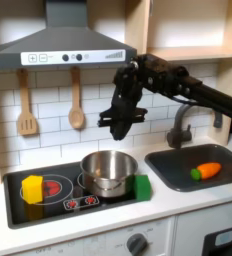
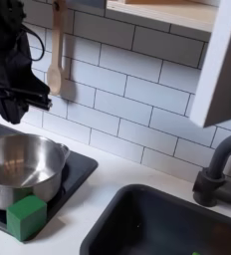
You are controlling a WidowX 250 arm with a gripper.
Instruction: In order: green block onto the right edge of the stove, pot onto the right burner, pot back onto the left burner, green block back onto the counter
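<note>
Showing carrot (image 1: pixel 205 171) in sink (image 1: pixel 178 172) uniquely.

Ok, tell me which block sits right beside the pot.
The green block, against the pot at the stove's right edge; the yellow block sits apart.

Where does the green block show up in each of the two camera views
First exterior view: the green block sits lower centre, at the stove's right edge, right of the pot.
Second exterior view: the green block is bottom left, in front of the pot.
Shared landmark: the pot, beside the block in both exterior views.
</note>
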